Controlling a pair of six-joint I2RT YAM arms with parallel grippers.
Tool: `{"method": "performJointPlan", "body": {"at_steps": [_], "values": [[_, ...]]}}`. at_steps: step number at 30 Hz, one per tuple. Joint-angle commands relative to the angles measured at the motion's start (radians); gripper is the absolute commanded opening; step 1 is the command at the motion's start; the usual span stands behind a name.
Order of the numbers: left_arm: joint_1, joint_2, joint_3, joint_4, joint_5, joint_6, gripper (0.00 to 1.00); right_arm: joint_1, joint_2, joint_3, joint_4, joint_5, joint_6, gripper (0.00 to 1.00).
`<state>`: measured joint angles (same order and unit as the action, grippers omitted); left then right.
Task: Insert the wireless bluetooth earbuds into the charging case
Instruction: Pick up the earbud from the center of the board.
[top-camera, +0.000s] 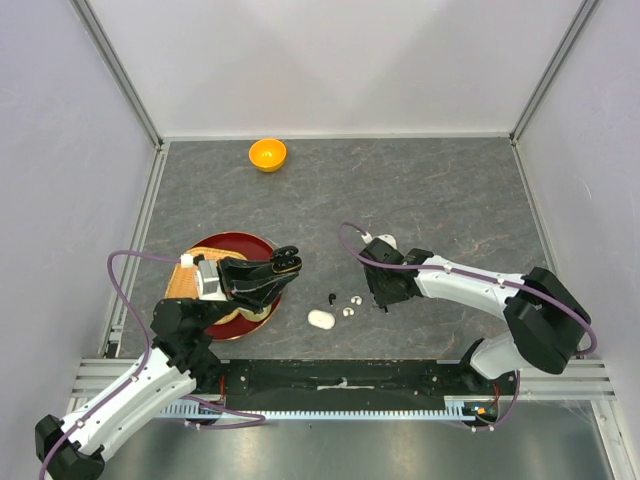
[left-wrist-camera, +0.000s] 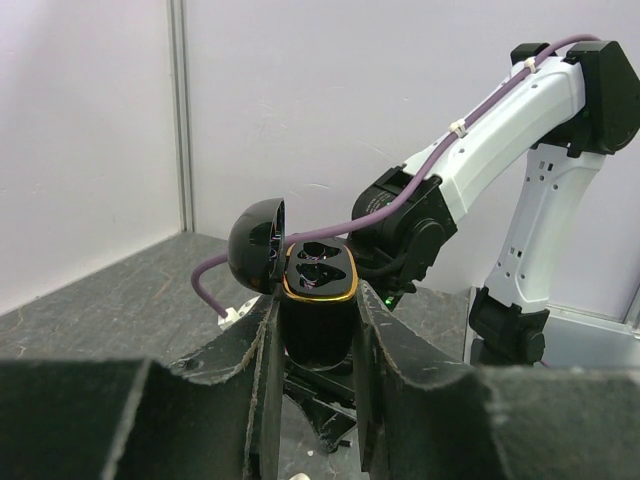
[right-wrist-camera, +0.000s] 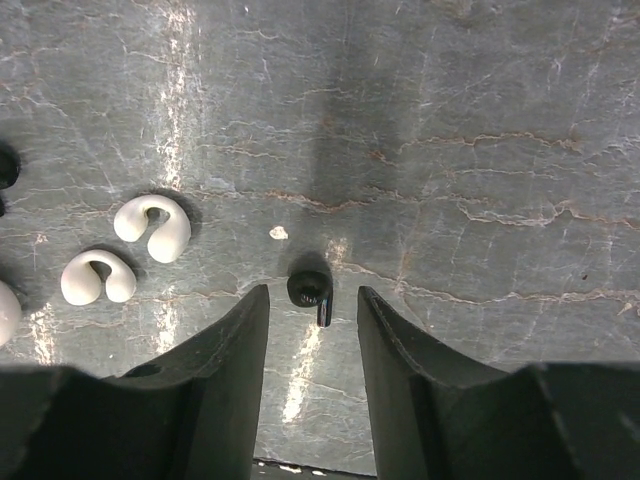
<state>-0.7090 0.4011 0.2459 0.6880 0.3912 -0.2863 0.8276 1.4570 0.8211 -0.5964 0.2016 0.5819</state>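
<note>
My left gripper (left-wrist-camera: 315, 305) is shut on a black charging case (left-wrist-camera: 320, 272) with a gold rim and holds it upright above the table, lid (left-wrist-camera: 255, 243) open, both sockets empty. In the top view this gripper (top-camera: 278, 268) hovers by the red plate. My right gripper (right-wrist-camera: 312, 292) is open and low over the table, its fingers either side of a black earbud (right-wrist-camera: 309, 289) with a short stem. Two white earbuds (right-wrist-camera: 155, 225) (right-wrist-camera: 95, 280) lie to its left. A second black earbud (top-camera: 331, 298) lies beside them.
A white closed case (top-camera: 320, 319) lies near the white earbuds (top-camera: 352, 305). A red plate (top-camera: 262, 243) with a wooden piece sits under the left arm. An orange bowl (top-camera: 267, 154) stands at the back. A small white camera is mounted on the right wrist.
</note>
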Motion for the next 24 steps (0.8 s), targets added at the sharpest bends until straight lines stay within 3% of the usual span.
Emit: {"method": "performJointPlan", "body": {"at_steps": [1, 24], "values": [[-0.001, -0.005, 0.039, 0.021, -0.028, 0.038, 0.02, 0.008, 0.012, 0.013, 0.032, 0.027, -0.001, 0.47], [-0.003, -0.007, 0.029, 0.016, -0.034, 0.033, 0.02, 0.011, 0.037, -0.03, 0.066, 0.021, -0.004, 0.42]]}}
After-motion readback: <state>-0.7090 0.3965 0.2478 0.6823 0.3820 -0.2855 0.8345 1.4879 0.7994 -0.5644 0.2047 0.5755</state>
